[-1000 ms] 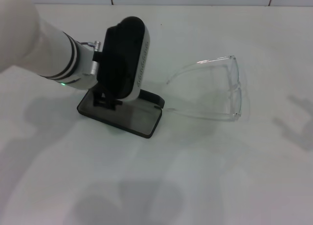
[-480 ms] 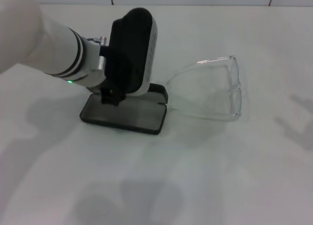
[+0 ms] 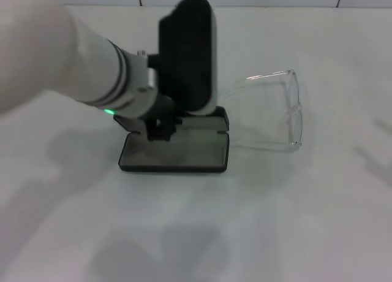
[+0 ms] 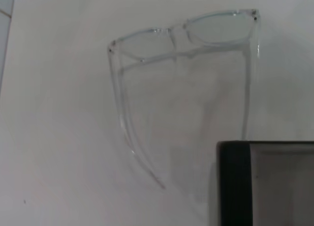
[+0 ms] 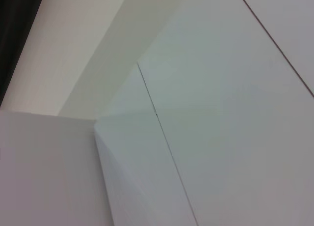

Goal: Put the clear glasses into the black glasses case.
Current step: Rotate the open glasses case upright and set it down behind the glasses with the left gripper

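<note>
Clear glasses (image 3: 275, 113) lie arms unfolded on the white table (image 3: 294, 221), just right of the open black glasses case (image 3: 174, 152). Likely light, rigid, slippery plastic; thin arms could flex or snap, so the bridge or lens rim looks the safest hold. Left gripper (image 3: 160, 127) sits over the case; finger state indiscernible. Right gripper not seen. No legible writing.
</note>
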{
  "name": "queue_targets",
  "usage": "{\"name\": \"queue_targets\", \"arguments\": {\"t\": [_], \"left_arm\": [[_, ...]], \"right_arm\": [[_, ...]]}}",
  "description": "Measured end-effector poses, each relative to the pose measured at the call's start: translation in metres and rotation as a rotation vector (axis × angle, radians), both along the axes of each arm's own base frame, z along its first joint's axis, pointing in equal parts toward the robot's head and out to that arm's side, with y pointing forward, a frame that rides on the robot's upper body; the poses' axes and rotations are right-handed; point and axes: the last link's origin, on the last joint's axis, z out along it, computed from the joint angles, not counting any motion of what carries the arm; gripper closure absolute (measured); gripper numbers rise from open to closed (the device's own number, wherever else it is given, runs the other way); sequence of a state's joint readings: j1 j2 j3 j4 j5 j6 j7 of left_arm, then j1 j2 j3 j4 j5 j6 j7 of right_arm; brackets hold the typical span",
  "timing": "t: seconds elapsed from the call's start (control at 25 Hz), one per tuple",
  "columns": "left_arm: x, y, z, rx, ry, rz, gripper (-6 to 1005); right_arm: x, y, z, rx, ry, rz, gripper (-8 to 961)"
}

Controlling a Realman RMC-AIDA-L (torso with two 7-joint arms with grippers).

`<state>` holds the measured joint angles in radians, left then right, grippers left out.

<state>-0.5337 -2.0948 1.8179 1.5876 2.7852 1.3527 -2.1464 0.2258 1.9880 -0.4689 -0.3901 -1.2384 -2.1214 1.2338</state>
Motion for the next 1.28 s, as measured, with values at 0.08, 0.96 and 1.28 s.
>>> {"name": "queue_targets", "arguments": {"t": [0.08,0.96,1.28], "left_arm": [[0.002,-0.006,-0.008,0.014,0.016,0.018,806],[0.035,-0.006,-0.052,0.038,-0.008,0.002,805],[0.037,-0.007,-0.054,0.041,-0.009,0.005,804]], "right_arm": [[0.000,0.000,0.000,0.003,0.001,-0.002,126],[0.012,-0.022,0.002,0.031,0.004,-0.042,125],[0.014,-0.025,0.003,0.044,0.003,-0.054,125]]}}
